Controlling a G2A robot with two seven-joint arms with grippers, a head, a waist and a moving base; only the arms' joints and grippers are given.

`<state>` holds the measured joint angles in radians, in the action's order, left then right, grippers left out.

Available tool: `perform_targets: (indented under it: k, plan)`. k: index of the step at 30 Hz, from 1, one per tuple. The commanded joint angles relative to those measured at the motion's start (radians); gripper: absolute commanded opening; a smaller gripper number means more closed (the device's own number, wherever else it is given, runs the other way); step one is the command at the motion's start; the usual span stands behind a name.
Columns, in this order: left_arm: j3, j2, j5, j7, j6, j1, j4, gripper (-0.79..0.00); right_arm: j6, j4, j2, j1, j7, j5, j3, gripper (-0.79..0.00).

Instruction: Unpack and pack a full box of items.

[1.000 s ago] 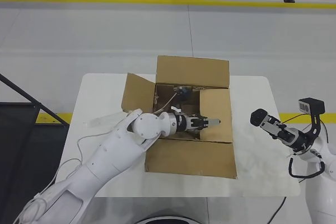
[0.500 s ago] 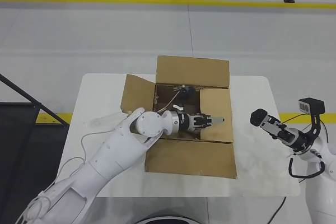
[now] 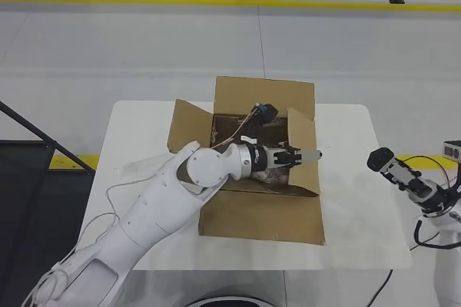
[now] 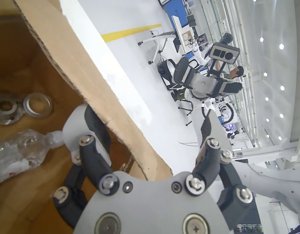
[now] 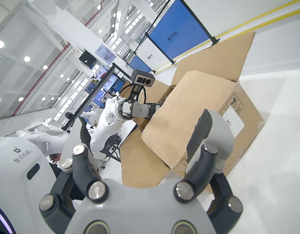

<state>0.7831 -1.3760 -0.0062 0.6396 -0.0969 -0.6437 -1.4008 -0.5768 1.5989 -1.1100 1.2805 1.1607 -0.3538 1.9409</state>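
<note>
A white counter [image 3: 138,138] stands on grey floor crossed by a yellow line [image 3: 73,162]. At centre, an open cardboard box [image 3: 261,219] holds a plastic bottle [image 4: 20,147] and metal rings [image 4: 37,102]. The left hand [image 3: 300,155], spread wide, straddles the box's right flap [image 3: 303,134]. The right hand [image 5: 142,127], also spread and empty, hangs at the counter's right edge.
</note>
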Motion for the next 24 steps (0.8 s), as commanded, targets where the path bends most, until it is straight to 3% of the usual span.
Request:
perform_targets:
  k: [1,6,15,24]
  plan:
    - [-0.017,-0.01,0.002,-0.015,0.001,0.016,0.005,0.0,-0.006,-0.007,0.004,0.01,-0.004,-0.011,0.013,0.0]
    - [-0.073,-0.047,-0.012,-0.059,-0.018,0.068,0.061,0.0,-0.025,-0.026,0.013,0.04,-0.028,-0.037,0.054,0.0]
    - [-0.188,-0.139,-0.066,-0.124,-0.097,0.171,0.226,0.0,-0.039,-0.058,0.029,0.095,-0.064,-0.073,0.134,0.0]
    - [-0.26,-0.227,-0.117,-0.111,-0.135,0.246,0.409,0.0,-0.039,-0.059,0.03,0.099,-0.067,-0.075,0.14,0.0]
